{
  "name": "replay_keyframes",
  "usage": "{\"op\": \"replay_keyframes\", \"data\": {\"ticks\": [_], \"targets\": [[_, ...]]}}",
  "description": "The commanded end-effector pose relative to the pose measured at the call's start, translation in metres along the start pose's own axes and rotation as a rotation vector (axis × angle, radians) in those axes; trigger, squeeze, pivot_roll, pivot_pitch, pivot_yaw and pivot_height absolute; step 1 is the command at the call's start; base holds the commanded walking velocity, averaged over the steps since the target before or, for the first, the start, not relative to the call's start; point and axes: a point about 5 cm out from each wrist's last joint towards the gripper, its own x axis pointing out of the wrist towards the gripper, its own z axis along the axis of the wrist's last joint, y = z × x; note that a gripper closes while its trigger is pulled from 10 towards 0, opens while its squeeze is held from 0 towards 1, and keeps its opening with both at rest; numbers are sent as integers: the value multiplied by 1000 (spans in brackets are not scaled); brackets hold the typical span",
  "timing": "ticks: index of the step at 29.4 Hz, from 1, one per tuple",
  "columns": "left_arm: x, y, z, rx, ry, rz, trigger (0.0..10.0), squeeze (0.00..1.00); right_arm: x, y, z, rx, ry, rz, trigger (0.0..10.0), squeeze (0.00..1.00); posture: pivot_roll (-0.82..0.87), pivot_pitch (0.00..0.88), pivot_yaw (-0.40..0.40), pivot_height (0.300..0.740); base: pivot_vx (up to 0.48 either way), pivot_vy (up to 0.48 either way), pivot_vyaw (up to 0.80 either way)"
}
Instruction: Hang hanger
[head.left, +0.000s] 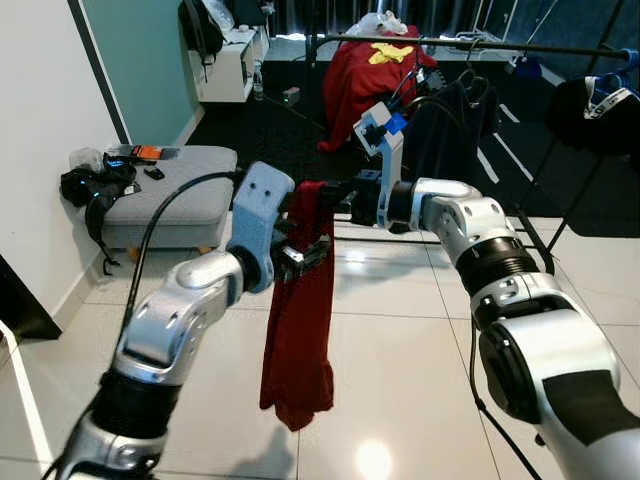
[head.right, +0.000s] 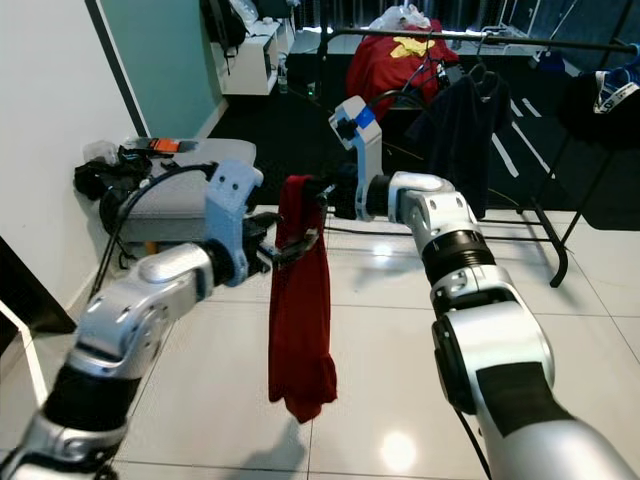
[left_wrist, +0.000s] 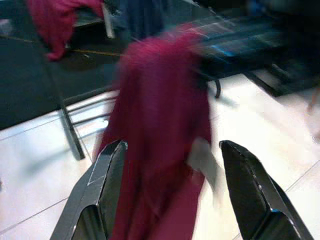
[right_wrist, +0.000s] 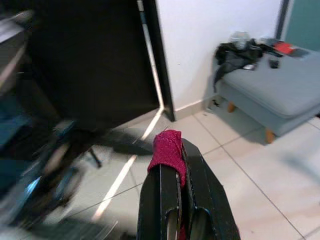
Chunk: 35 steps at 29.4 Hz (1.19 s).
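A dark red garment (head.left: 300, 330) hangs in mid-air over the tiled floor, in front of me. My right gripper (head.left: 335, 200) holds its top edge, and in the right wrist view the right gripper (right_wrist: 175, 165) is shut on a fold of the red cloth. I cannot make out a hanger under the cloth. My left gripper (head.left: 305, 250) is at the garment's upper part. In the left wrist view the left gripper (left_wrist: 172, 150) stands open with the cloth between and beyond its fingers (left_wrist: 100, 190). The black clothes rack (head.left: 470, 43) stands behind, about a metre further on.
The rack carries a dark garment, and behind it lies a heaped red cloth with a yellow cloth on it; the rack's foot (head.left: 540, 250) rests on the tiles at right. A grey bench (head.left: 170, 205) with a black bag (head.left: 95, 185) stands against the left wall.
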Motion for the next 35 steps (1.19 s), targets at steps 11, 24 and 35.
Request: {"op": "replay_keyframes", "data": {"ticks": [11, 24, 35], "targets": [[1, 27, 7, -66, -110, 239, 10000, 0, -1, 18, 5, -102, -55, 199, 0, 0, 50, 74, -29, 740, 0, 0, 0], [-6, 17, -4, -11, -98, 237, 10000, 0, -10, 27, 21, -121, -126, 303, 0, 0, 42, 77, -48, 740, 0, 0, 0], [-11, 24, -14, 108, -52, 296, 10000, 0, -18, 26, 33, -144, -156, 330, 0, 0, 43, 78, -57, 740, 0, 0, 0]]}}
